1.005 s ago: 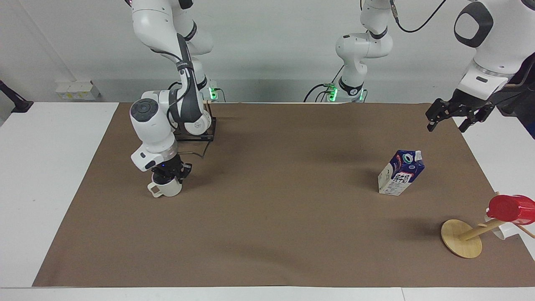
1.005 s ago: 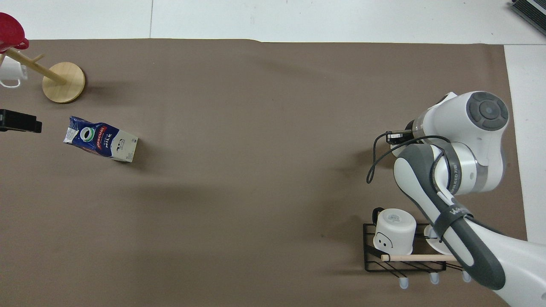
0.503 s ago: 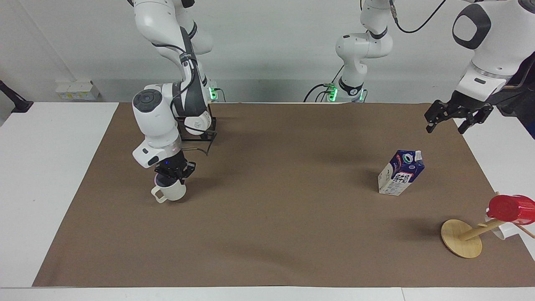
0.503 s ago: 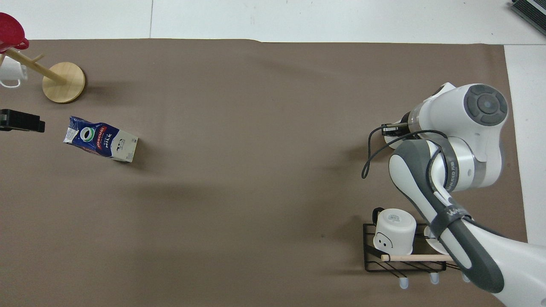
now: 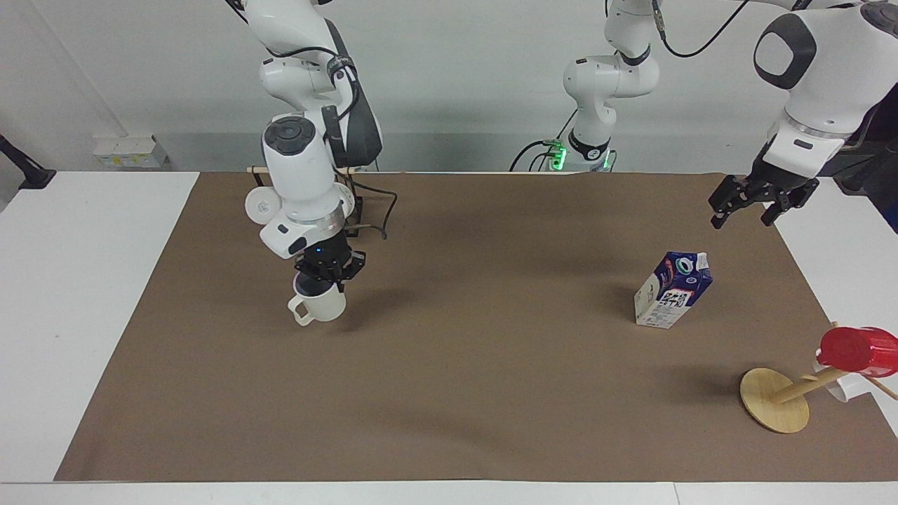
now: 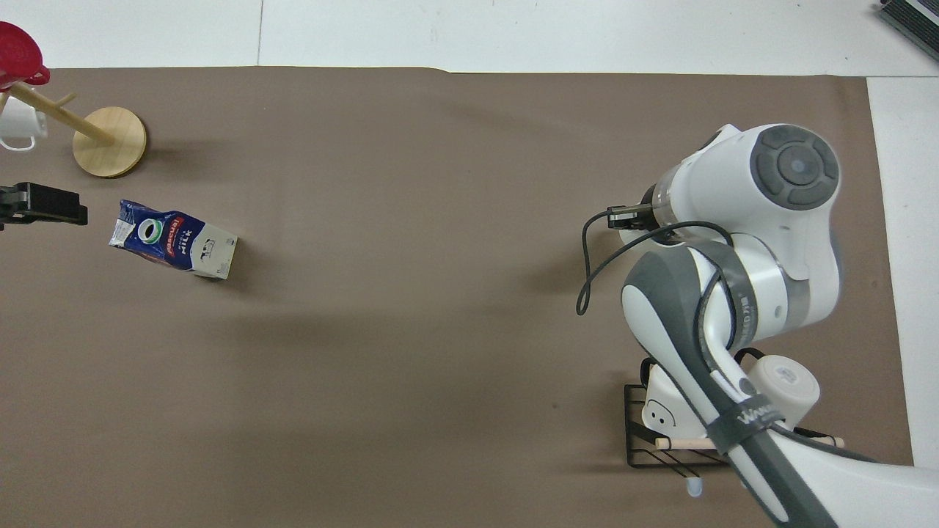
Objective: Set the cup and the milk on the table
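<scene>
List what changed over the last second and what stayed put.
The right pincer, shut on the cup, carried it toward the table's middle, above the paper. The left pincer drifted slightly over the paper's edge near the milk. The milk, the wooden stand with its red cup, and the rack stayed put.

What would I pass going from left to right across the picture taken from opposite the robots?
Cream cup held in the right gripper → milk carton standing on the brown paper → left gripper, up in the air → wooden mug stand → red cup hanging on it.
</scene>
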Robot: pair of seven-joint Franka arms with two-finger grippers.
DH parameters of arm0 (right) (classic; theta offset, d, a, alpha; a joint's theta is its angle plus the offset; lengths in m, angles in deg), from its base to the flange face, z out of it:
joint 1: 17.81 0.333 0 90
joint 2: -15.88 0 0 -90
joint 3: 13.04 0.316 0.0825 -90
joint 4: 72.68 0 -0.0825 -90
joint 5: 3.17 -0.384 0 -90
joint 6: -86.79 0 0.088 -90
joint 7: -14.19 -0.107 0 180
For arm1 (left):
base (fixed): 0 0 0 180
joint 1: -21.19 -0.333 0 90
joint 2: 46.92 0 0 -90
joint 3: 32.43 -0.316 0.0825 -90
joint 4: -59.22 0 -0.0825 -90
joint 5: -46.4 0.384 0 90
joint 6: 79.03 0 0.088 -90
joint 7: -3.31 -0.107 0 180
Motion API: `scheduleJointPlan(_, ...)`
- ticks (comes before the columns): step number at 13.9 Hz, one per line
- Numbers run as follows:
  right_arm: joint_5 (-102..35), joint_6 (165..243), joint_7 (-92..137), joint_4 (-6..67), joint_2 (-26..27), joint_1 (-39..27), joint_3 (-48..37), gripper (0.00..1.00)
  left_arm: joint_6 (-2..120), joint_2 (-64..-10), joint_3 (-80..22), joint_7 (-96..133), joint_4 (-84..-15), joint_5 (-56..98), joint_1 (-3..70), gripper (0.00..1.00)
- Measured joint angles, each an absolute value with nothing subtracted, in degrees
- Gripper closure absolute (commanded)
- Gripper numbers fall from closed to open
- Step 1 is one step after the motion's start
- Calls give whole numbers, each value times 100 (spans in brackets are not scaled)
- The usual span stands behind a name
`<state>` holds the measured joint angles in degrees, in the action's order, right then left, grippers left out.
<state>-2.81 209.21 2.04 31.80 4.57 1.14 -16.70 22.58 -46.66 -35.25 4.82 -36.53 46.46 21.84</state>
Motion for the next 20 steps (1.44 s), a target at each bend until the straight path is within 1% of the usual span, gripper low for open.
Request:
scheduleJointPlan(3,-281,20922,-32,3127,455,477,-1661,100,2247,-4666,-3515,1997,-3672,4682,2244,0)
scheduleJointPlan(7,-282,20922,-250,3072,453,644,-1629,100,2248,-4663,-3482,3628,-3817,4699,2331,0)
scheduleJointPlan(12,-283,21006,-699,3044,301,1055,-1559,100,2333,-4627,-3473,4750,-4042,4700,2410,0)
scheduleJointPlan(16,-283,21260,-1285,3026,94,1170,-1552,100,2740,-4375,-3469,5710,-4111,4701,2492,0)
scheduleJointPlan(20,-284,21616,-1492,3019,-156,1282,-1416,100,2932,-4174,-3464,6019,-4121,4702,2564,0)
